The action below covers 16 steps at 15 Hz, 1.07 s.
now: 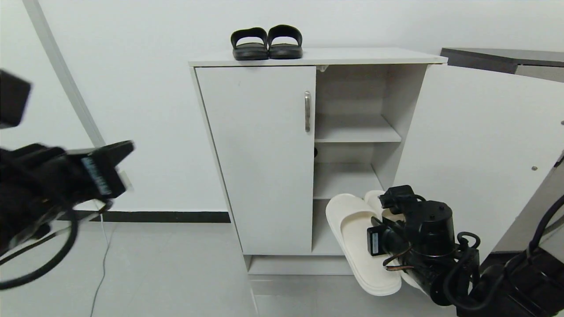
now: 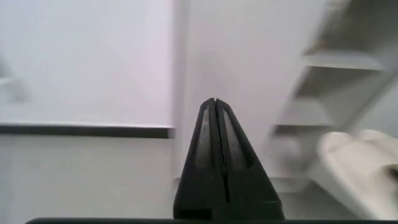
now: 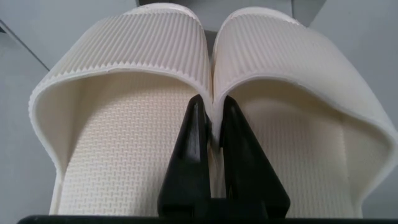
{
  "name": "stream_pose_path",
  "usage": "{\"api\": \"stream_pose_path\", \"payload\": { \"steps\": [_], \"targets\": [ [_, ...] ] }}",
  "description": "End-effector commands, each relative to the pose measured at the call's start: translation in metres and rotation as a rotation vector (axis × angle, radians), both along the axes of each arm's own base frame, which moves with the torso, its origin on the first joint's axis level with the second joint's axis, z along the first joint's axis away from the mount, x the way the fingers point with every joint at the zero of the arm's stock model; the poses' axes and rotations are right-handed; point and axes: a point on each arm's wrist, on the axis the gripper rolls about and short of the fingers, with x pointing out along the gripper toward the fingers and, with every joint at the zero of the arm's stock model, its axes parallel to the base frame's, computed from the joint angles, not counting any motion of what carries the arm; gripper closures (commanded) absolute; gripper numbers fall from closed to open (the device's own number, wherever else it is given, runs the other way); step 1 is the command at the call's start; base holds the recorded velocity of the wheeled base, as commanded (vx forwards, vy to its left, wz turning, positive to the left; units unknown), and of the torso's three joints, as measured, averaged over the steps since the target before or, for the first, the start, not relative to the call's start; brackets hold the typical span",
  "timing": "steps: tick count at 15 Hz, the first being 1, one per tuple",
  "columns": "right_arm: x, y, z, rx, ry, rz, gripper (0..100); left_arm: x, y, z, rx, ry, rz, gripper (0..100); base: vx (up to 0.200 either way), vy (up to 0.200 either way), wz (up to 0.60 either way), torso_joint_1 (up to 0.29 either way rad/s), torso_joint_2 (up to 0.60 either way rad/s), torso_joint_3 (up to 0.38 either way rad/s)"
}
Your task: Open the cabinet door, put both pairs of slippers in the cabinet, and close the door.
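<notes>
- Right tool [image 3: 211, 118]: narrow, pinching the two touching inner strap edges of the white slippers [image 1: 352, 229], so it carries the pair as one.
- Left tool [image 2: 214, 102]: fingers pressed together, holding nothing, at 9 o'clock in the head view, well apart from the cabinet.
- Cabinet [image 1: 255, 154]: white, left door closed, right half exposed with shelves inside.
- Right door [image 1: 476, 145]: swung wide open at 3 o'clock.
- White slippers: at 5 o'clock, just in front of the bottom compartment, not yet inside.
- Black slippers [image 1: 266, 42]: side by side on the cabinet top at 12 o'clock.
- Step in hand, as I judge it: stowing the first pair. The next move calls for pushing forward past the closed door's edge, then releasing.
</notes>
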Motion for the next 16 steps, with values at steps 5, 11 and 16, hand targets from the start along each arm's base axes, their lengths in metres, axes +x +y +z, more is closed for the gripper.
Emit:
{"api": "stream_pose_path", "payload": {
  "steps": [5,11,16],
  "targets": [
    [0.004,-0.003,-0.005,-0.013,0.01,-0.027,100,-0.148,0.061,-0.129,0.041,-0.125,0.435,100,0.0,0.0,0.0,0.0,0.0,0.0],
    [0.002,-0.002,-0.008,-0.021,0.02,-0.022,100,-0.167,0.057,-0.181,0.066,-0.035,0.26,100,0.0,0.0,0.0,0.0,0.0,0.0],
    [0.001,0.0,-0.015,-0.035,0.038,-0.012,100,-0.167,0.051,-0.185,0.1,-0.003,0.021,100,0.0,0.0,0.0,0.0,0.0,0.0]
  ]
}}
